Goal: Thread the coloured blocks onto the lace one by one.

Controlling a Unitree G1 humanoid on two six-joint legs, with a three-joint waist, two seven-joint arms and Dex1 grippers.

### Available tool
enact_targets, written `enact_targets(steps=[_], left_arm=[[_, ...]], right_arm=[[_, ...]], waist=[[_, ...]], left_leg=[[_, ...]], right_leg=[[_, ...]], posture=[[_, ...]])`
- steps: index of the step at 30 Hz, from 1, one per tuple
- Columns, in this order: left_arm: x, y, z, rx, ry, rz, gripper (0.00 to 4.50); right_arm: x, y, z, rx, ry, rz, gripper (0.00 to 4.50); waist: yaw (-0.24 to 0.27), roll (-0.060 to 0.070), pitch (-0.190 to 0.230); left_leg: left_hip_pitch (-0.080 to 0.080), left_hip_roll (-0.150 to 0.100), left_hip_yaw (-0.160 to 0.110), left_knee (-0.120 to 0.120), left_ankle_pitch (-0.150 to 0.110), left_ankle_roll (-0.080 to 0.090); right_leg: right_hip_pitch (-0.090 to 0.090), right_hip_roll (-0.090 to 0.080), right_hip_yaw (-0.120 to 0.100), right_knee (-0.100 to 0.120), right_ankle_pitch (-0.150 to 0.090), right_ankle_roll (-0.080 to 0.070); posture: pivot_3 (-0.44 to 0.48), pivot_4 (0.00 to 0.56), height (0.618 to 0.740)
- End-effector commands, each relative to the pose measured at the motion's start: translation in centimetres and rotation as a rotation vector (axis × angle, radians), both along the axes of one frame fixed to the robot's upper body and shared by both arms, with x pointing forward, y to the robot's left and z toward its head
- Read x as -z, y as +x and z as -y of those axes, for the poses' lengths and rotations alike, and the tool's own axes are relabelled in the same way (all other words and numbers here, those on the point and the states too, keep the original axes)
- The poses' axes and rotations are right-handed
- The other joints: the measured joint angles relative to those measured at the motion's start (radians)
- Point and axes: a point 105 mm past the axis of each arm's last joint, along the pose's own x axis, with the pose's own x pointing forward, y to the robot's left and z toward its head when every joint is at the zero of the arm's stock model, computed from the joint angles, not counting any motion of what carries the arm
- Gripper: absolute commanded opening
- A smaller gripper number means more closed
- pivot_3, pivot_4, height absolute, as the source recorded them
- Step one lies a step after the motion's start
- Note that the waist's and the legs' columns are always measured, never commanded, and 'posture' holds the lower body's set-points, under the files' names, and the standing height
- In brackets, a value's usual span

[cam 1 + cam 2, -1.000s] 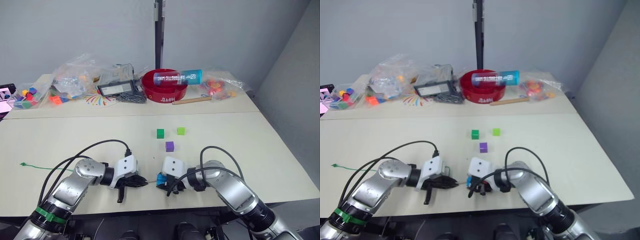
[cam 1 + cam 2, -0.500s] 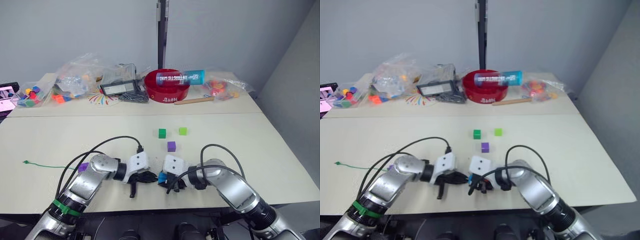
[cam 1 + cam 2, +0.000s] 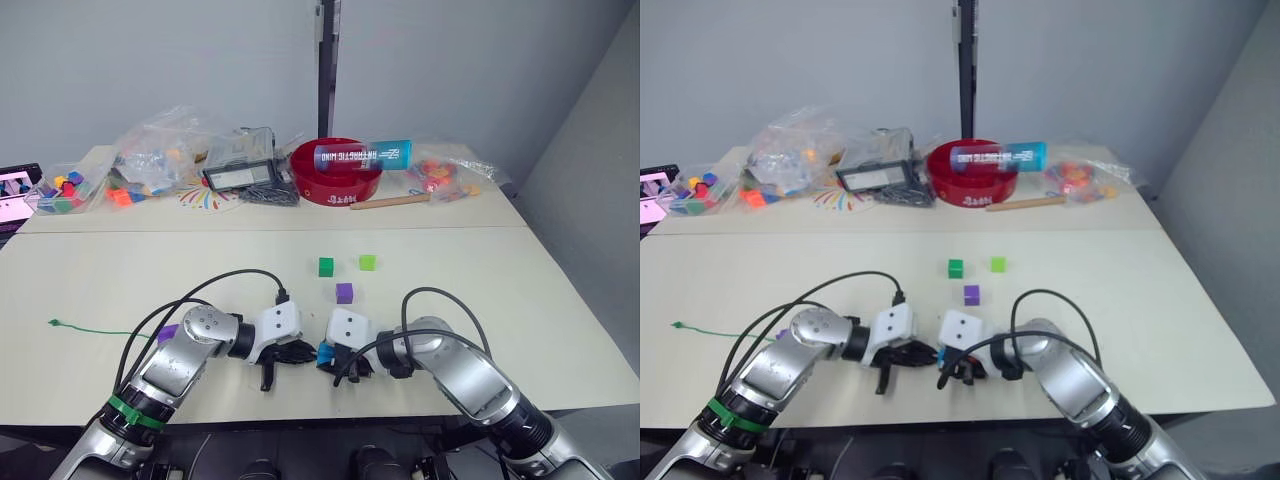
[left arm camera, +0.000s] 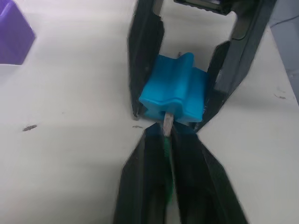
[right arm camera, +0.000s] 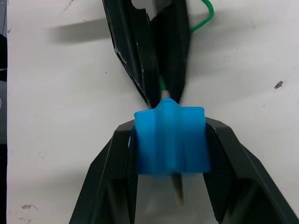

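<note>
Lace (image 4: pixel 167 122) tip sits pinched between the clenched fingers of our left tool (image 3: pixel 300 352), and its pale stiff end pokes through the hole of the blue block (image 5: pixel 171 140). Our right tool (image 3: pixel 327 357) grips that blue block between its two fingers, clamped on opposite sides, just above the tabletop (image 3: pixel 500 290). Both tools meet nose to nose near the front edge. From the left tool the green lace trails away toward nine o'clock, ending in a knot (image 3: pixel 52 322) well apart. One purple block (image 3: pixel 167 333) lies just beside our left arm; another purple block (image 3: pixel 344 292) rests at twelve o'clock from the tools, with the dark green block (image 3: pixel 325 266) and light green block (image 3: pixel 367 262) beyond it.
</note>
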Motion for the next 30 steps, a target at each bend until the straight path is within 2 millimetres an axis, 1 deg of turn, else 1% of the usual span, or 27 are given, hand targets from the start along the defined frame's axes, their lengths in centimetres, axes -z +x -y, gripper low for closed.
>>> enact_targets(steps=[1,3,5,7,8,11,14,16,19,21,23,25,26,28,30], left_arm=[[-2.8,-0.5,1.0,0.056,-0.085,0.069,1.65],[-3.4,-0.4,0.3,0.043,-0.094,0.067,2.28],[-3.8,-0.4,-0.8,0.028,-0.082,0.063,2.28],[-4.0,-0.4,-1.3,0.023,-0.074,0.060,2.28],[-3.6,-0.6,-2.4,0.016,-0.049,0.050,2.28],[-2.6,-1.0,-4.5,0.004,0.006,0.029,2.28],[-2.1,-1.3,-4.9,0.007,0.017,0.019,2.28],[-1.2,-1.1,-5.1,-0.002,0.037,0.024,2.28],[-0.2,-0.6,-4.6,-0.004,0.045,0.038,2.28],[0.1,-0.7,-4.3,0.001,0.036,0.025,2.28],[0.7,-1.0,-4.2,0.017,0.044,0.013,1.71],[1.0,-1.0,-4.3,0.010,0.052,0.019,1.13],[1.0,-0.9,-4.2,0.006,0.044,0.021,0.85],[0.8,-0.9,-3.9,0.010,0.030,0.022,0.13],[0.7,-1.0,-3.7,0.018,0.020,0.023,0.06]], right_arm=[[2.5,-1.0,-0.3,-0.005,-0.040,-0.078,1.36],[2.5,-0.9,-0.1,0.002,-0.039,-0.076,1.36],[2.5,-0.8,0.2,0.003,-0.032,-0.069,1.36],[2.5,-0.7,0.3,0.002,-0.025,-0.064,1.36],[2.5,-0.6,0.5,0.008,-0.024,-0.061,1.36],[2.5,-0.6,1.1,0.018,-0.022,-0.056,1.36],[2.6,-0.6,1.2,0.018,-0.023,-0.058,1.36],[2.7,-0.9,1.4,0.013,-0.035,-0.067,1.36],[2.7,-1.1,1.5,0.007,-0.051,-0.076,1.36],[2.7,-1.1,1.5,0.006,-0.057,-0.078,1.36],[2.7,-1.2,1.4,0.003,-0.062,-0.082,1.36],[2.6,-1.3,1.3,0.003,-0.064,-0.084,1.36],[2.6,-1.3,1.2,0.004,-0.063,-0.084,1.36],[2.6,-1.3,1.1,0.005,-0.063,-0.085,1.36],[2.6,-1.3,1.1,0.006,-0.064,-0.085,1.36]], waist=[[-0.003,0.000,0.000],[-0.004,0.000,0.000],[-0.007,0.000,0.000],[-0.012,0.000,0.000],[-0.015,0.000,0.000],[-0.022,0.000,0.000],[-0.014,0.000,0.000],[-0.008,0.000,0.000],[0.000,0.000,0.000],[0.002,0.000,0.000],[0.002,0.000,0.000],[0.002,0.000,0.000],[0.003,0.000,0.000],[0.003,0.000,0.000],[0.003,0.000,0.000]], left_leg=[[0.000,0.000,0.000,0.000,0.000,0.000],[0.000,0.001,0.000,0.000,0.000,0.000],[0.000,0.001,0.000,0.000,0.000,0.000],[0.000,0.001,0.000,0.000,0.000,0.000],[0.001,0.001,0.000,-0.001,0.000,0.000],[0.001,0.002,0.000,-0.002,0.000,0.000],[0.000,0.002,0.000,-0.003,0.000,0.000],[0.000,0.001,0.000,-0.002,0.000,0.000],[0.000,0.001,0.001,-0.002,0.000,0.000],[0.000,0.001,0.001,-0.002,0.000,0.000],[-0.002,0.001,0.001,-0.002,0.000,0.000],[-0.002,0.001,0.001,-0.002,0.000,0.000],[-0.002,0.001,0.001,-0.002,0.000,0.000],[-0.002,0.001,0.001,-0.002,0.000,0.000],[-0.002,0.001,0.001,-0.002,0.000,0.000]], right_leg=[[0.000,0.000,0.000,0.000,0.000,0.000],[0.000,0.001,0.000,0.000,0.000,0.000],[0.000,0.001,0.000,0.000,0.000,0.000],[0.000,0.001,0.000,0.000,0.000,0.000],[0.000,0.001,0.000,0.000,0.000,0.000],[-0.001,0.001,0.000,0.000,-0.001,0.000],[-0.001,0.001,0.000,0.000,-0.001,-0.001],[-0.001,0.001,-0.001,-0.001,-0.001,-0.001],[-0.001,0.001,-0.001,-0.001,-0.001,-0.001],[-0.001,0.001,-0.001,-0.002,-0.001,-0.002],[-0.002,0.001,-0.001,-0.002,0.000,-0.003],[-0.002,0.001,-0.001,-0.002,0.001,-0.005],[-0.002,0.001,-0.001,-0.002,0.001,-0.005],[-0.002,0.001,-0.001,-0.002,0.001,-0.005],[-0.002,0.001,-0.001,-0.002,0.001,-0.005]], posture=[[0.000,0.150,0.731],[0.000,0.150,0.731],[0.000,0.150,0.731],[0.000,0.150,0.731],[0.000,0.150,0.731],[0.000,0.150,0.731],[0.000,0.150,0.731],[0.000,0.150,0.731],[0.000,0.150,0.731],[0.000,0.150,0.731],[0.000,0.150,0.731],[0.000,0.150,0.731],[0.000,0.150,0.731],[0.000,0.150,0.731],[0.000,0.150,0.731]])
